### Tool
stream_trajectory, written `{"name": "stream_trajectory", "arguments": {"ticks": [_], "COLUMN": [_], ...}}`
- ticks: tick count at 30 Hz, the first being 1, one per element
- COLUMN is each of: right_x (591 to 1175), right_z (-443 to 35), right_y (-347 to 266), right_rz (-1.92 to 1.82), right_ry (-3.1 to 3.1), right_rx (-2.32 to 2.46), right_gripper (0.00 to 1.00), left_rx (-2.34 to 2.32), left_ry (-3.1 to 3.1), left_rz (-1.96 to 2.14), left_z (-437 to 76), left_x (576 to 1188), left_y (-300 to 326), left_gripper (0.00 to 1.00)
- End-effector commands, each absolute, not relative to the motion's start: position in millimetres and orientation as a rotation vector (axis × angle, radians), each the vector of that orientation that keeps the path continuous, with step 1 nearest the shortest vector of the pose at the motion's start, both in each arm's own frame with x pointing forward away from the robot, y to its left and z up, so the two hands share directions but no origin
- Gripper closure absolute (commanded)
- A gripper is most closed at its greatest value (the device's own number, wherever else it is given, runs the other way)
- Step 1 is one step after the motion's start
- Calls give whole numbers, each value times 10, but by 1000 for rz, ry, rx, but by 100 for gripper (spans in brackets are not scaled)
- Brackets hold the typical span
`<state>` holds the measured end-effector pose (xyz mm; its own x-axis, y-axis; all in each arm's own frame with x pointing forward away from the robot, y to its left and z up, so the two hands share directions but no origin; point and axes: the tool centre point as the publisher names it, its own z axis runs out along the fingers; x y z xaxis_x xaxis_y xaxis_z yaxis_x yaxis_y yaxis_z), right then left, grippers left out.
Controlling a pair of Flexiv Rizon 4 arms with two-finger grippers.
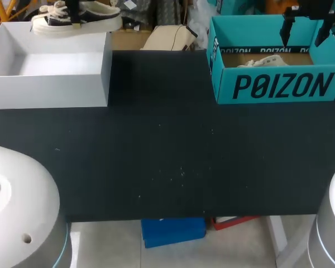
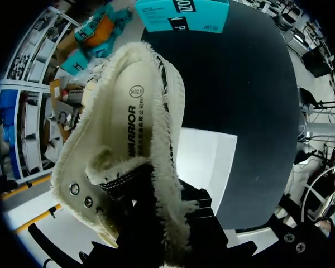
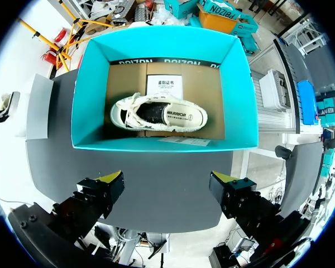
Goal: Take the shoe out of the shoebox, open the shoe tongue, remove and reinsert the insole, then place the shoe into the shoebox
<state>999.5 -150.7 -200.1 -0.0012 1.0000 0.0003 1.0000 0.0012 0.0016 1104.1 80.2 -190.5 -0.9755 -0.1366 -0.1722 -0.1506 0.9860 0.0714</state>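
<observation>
Right jaws, apart over the one o'clock box [image 1: 276, 86], should pinch its shoe [image 3: 158, 114] midway; left jaws clamp a second shoe [image 2: 128, 139].

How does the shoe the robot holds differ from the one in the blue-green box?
The held shoe is up in the left gripper, over the white box's far rim; the boxed shoe lies flat on the teal box's floor. The held shoe is gripped; the boxed shoe is untouched, the open right gripper above it. Both are cream, frayed-edged sneakers.
</observation>
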Motion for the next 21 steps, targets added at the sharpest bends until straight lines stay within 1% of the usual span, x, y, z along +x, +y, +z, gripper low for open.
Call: {"name": "stream_trajectory", "arguments": {"ticks": [1,6,11,15,21], "right_x": [9996,9996,9996,9996,9996], "right_z": [-2000,-2000,-2000,-2000,-2000], "right_y": [-1505,-1505,-1505,-1505,-1505], "right_rz": [1,1,1,1,1], "right_ry": [2222,2222,2222,2222,2222], "right_rx": [2221,2221,2221,2221,2221], "right_gripper": [0,0,0,0,0], "left_rx": [-202,-218,-198,-191,-161], "left_ry": [2653,2622,2638,2665,2684], "left_rz": [204,189,159,152,175], "left_z": [-1284,-1253,-1412,-1614,-1951], "left_x": [9835,9392,9004,8815,8685], "left_y": [197,-297,-676,-809,-948], "left_gripper": [100,100,100,100,100]}}
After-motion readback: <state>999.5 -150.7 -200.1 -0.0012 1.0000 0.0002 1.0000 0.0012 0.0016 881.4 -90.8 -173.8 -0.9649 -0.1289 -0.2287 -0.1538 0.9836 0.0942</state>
